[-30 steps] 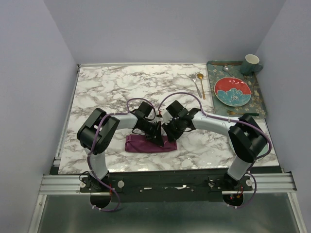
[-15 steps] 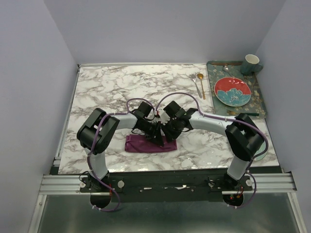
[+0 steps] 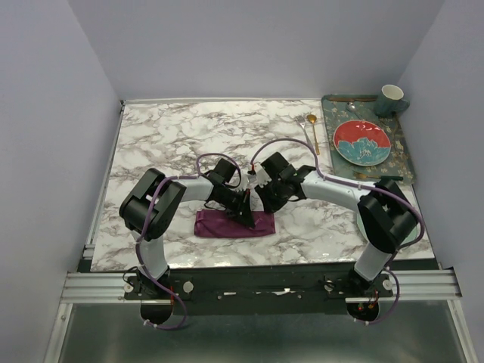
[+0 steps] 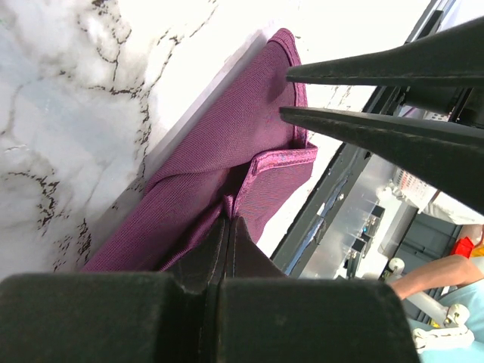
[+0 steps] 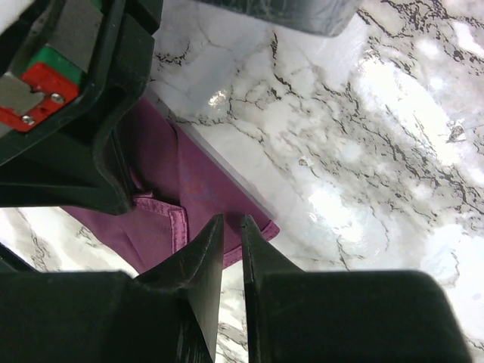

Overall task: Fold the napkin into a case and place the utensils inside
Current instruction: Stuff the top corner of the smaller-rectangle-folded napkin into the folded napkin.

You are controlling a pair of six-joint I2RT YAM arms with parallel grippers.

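The plum-purple napkin lies folded into a narrow strip near the table's front edge. My left gripper sits over its right part, shut on a raised fold of the napkin; the cloth rises into the closed tips of the left gripper. My right gripper hovers just right of it. The right gripper is open by a narrow gap with nothing between its fingers, above the napkin's hemmed end. The silver fork and gold spoon lie side by side at the back right.
A patterned tray at the right holds a red plate, a green mug and a dark-handled gold utensil. The two grippers are close together over the napkin. Walls enclose the marble table on three sides.
The right wrist shifted slightly towards the left gripper and then back. The left gripper and the napkin stay where they were.
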